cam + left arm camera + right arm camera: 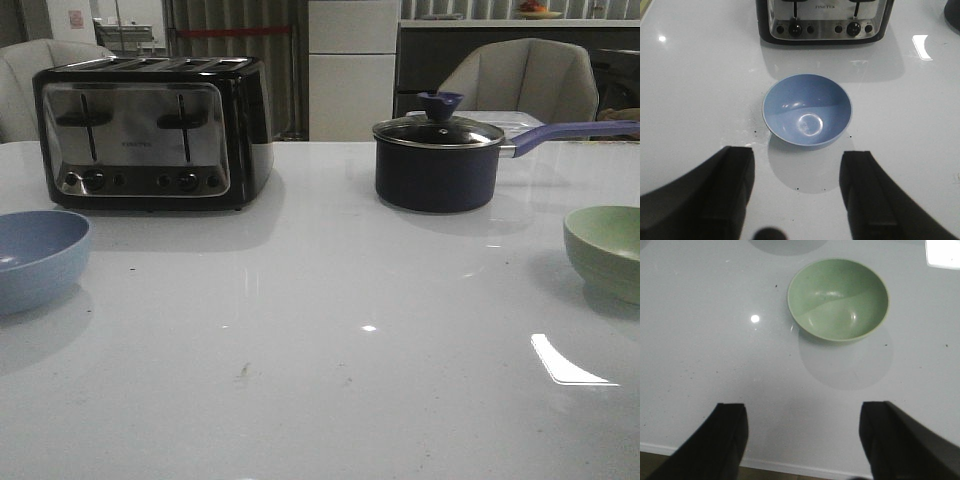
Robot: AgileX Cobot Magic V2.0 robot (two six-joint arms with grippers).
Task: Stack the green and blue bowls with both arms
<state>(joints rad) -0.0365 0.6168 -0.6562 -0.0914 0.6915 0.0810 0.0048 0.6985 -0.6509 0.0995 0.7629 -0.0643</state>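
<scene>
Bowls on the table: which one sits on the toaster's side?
The blue bowl, on the table's left side before the toaster. The green bowl sits far right, nearer the saucepan.

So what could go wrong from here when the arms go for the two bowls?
The blue bowl and green bowl sit on opposite sides, and a pushed rim could slide one across the glossy table. Carrying the blue bowl inward might clip the toaster. Both grippers, left and right, are open and empty.

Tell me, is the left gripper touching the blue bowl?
Apart. The left wrist view shows bare white table between the open left gripper and the blue bowl.
</scene>
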